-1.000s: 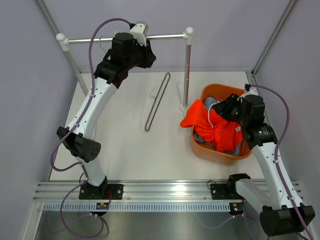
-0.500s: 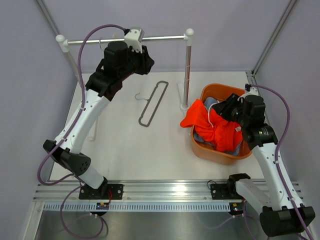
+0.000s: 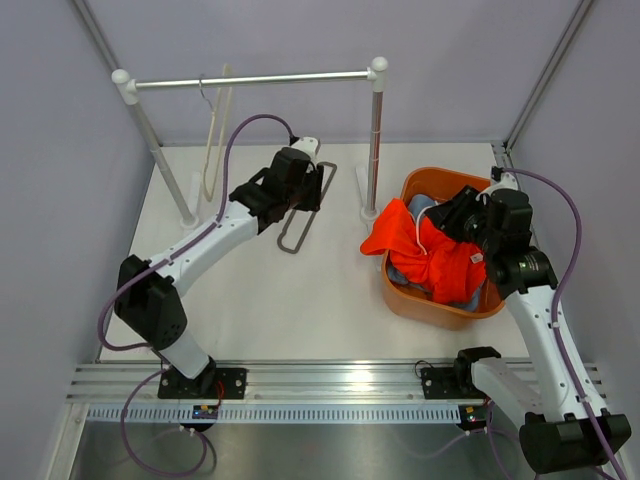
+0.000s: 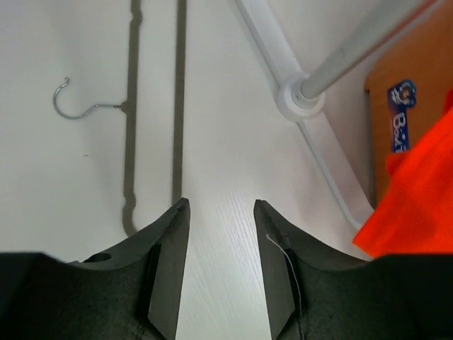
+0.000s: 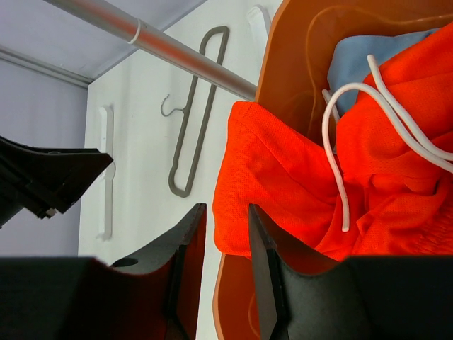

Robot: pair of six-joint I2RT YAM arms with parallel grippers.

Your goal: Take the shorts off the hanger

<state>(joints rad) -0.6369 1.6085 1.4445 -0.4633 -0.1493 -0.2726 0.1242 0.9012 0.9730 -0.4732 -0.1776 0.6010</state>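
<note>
The bright orange shorts (image 3: 432, 258) with a white drawstring (image 5: 338, 149) lie heaped in an orange basket (image 3: 436, 181), one leg draped over its left rim. The light blue shorts (image 3: 421, 206) lie under them and show in the right wrist view (image 5: 368, 57). A grey hanger (image 3: 303, 218) lies bare on the table. My left gripper (image 3: 318, 192) is open and empty, well above the table, over that hanger (image 4: 152, 106). My right gripper (image 3: 447, 216) is open and empty, hovering over the orange shorts (image 5: 297, 170) at the basket's left rim.
A cream hanger (image 3: 215, 130) hangs bare from the rail (image 3: 280, 77) of a white rack. The rack's right post (image 3: 375, 140) and foot (image 4: 301, 99) stand between the grey hanger and the basket. Grey walls close the back and sides.
My left arm has come down from the rail to well above the table, over the grey hanger, uncovering the cream hanger on the rail. The right arm has not moved.
</note>
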